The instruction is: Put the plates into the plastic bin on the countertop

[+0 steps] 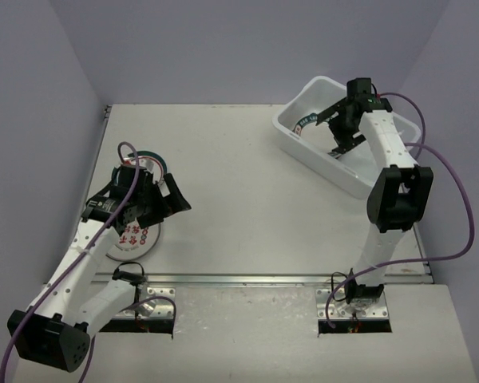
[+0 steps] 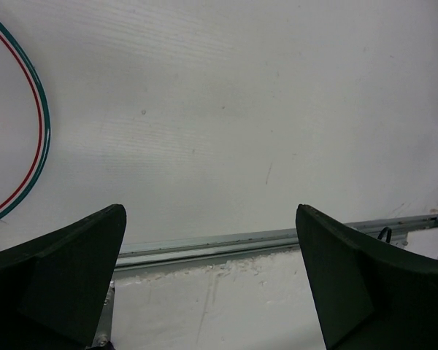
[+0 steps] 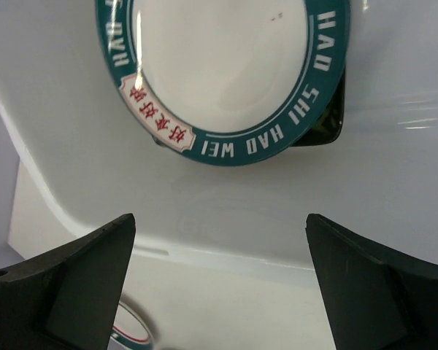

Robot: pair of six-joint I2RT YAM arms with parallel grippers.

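Note:
The plastic bin (image 1: 299, 148) stands at the back right of the countertop (image 1: 247, 199). Inside it lies a round white plate with a teal lettered rim (image 3: 226, 73), also seen from above (image 1: 305, 124). The corner of a black plate (image 3: 334, 117) shows under it. My right gripper (image 3: 219, 240) hangs open over the bin (image 3: 204, 204) with nothing between its fingers; from above it is (image 1: 334, 132). At the left, my left gripper (image 1: 172, 206) is open and empty between two round plates, one behind (image 1: 150, 159) and one nearer the front (image 1: 132, 242). A teal-and-red plate rim (image 2: 29, 131) sits left of the left gripper (image 2: 212, 240).
A metal rail (image 2: 277, 239) runs along the counter's front edge, just below the left gripper. Walls close in the counter at the left, back and right. Purple cables loop off both arms. Another plate's edge (image 3: 128, 332) shows on the counter outside the bin.

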